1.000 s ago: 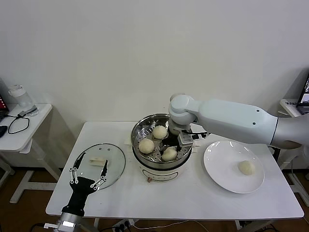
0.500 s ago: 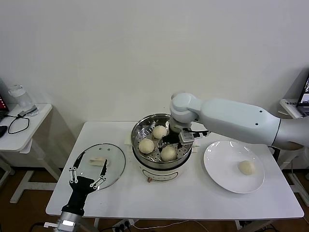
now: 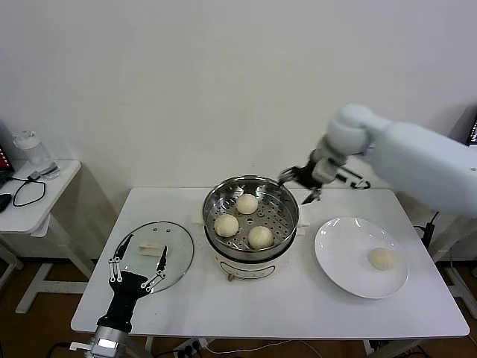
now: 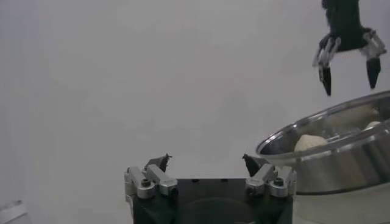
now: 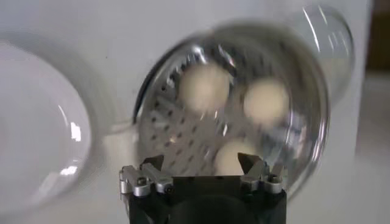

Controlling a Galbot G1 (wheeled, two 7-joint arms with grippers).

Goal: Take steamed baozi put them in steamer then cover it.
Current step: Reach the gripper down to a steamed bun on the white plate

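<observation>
Below my right gripper (image 3: 299, 186), which hung empty with fingers spread above the far rim, the steamer (image 3: 285, 224) held three baozi (image 3: 260, 237); a fourth (image 3: 381, 259) lay on the plate (image 3: 337, 257). Just beyond my open left gripper (image 3: 137, 264) lay the cover (image 3: 176, 246). From my right wrist, three baozi (image 5: 205, 87) showed beneath my parted fingers (image 5: 152, 164).

Three round cream-white dough buns (image 3: 243, 221) sit in the round stainless-steel steamer basket (image 3: 286, 200); a fourth (image 3: 381, 258) on the flat white plate (image 3: 336, 257) right of it; the clear glass lid (image 3: 176, 250) lies left.
</observation>
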